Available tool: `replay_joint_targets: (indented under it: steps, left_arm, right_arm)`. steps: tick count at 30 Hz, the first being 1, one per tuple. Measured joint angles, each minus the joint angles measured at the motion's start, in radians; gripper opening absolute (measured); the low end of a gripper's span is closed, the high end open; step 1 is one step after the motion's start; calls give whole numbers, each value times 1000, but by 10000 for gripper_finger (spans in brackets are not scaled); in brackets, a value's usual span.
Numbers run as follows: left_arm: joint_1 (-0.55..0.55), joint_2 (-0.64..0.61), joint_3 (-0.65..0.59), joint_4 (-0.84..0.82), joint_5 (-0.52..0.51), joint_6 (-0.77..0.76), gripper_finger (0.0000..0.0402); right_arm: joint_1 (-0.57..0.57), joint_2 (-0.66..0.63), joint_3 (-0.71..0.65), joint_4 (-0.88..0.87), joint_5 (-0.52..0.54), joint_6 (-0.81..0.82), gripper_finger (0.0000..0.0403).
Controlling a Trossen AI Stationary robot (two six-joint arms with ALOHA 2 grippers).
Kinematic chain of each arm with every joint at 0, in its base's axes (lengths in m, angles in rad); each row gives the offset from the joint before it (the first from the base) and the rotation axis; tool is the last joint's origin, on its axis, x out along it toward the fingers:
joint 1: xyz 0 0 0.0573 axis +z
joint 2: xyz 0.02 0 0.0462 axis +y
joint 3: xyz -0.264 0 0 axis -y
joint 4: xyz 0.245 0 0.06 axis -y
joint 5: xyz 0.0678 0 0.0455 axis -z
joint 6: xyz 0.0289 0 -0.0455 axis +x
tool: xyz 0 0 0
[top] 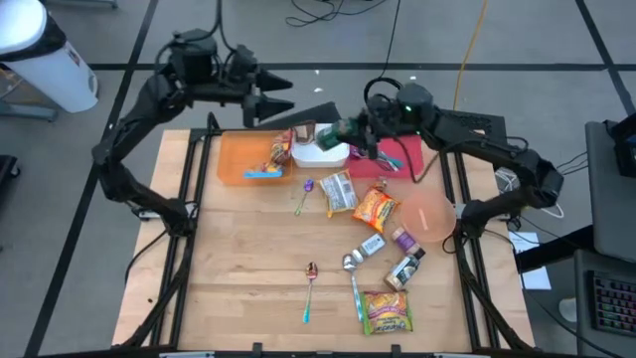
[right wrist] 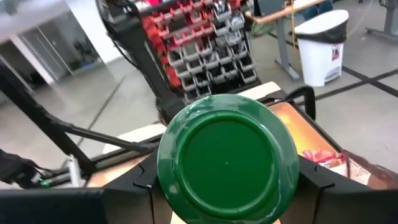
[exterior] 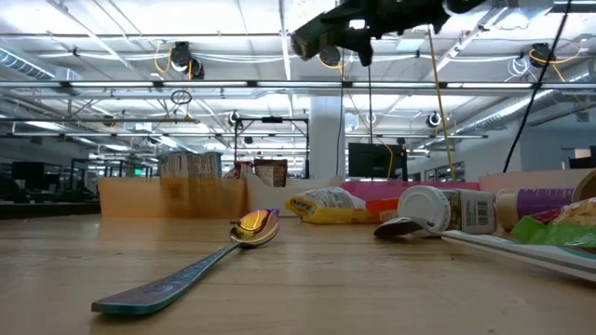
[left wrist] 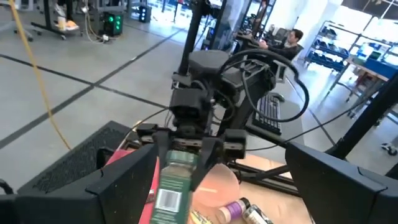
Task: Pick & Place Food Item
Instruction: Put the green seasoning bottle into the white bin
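Holding a green-lidded canister [right wrist: 226, 163] clamped between its fingers, right gripper [top: 350, 129] hangs in the air over the white tray [top: 320, 154] at the table's far edge. Left gripper [top: 281, 99] sits raised beyond the far edge above the orange tray [top: 231, 159], fingers spread apart, nothing held.

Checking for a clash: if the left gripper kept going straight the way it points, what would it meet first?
Probably the right gripper, shut on a green container, directly ahead of the open left gripper; depth is uncertain.
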Motion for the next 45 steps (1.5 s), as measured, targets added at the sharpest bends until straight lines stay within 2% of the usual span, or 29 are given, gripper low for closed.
replay_joint_targets:
  steps: [6, 15, 21, 27, 30, 33, 37, 45]
  left_arm:
    - [5, -45, 0, -58, 2, 1, 365]
    - [-5, -56, 0, -168, 1, 4, 365]
    - [-18, -54, 0, -159, -19, 2, 365]
    - [-15, -53, 0, -159, -63, -23, 365]
    - [-14, -53, 0, -159, -77, -36, 365]
    - [-14, -53, 0, -158, -101, -49, 365]
    - [-14, -53, 0, -158, -116, -49, 365]
    - [-14, -53, -1, -158, -116, -9, 365]
  right_arm:
    - [-7, 157, 157, -104, 2, -63, 191]
    - [-38, 312, 231, -146, 3, -113, 191]
    - [-63, 399, 317, -248, 1, -239, 191]
    - [-80, 514, 477, -380, 7, -360, 191]
    - [-87, 559, 533, -404, 52, -408, 191]
    - [-91, 605, 582, -416, 54, -446, 191]
    - [-102, 643, 609, -480, 61, -489, 191]
    - [-126, 650, 587, -575, 207, -587, 191]
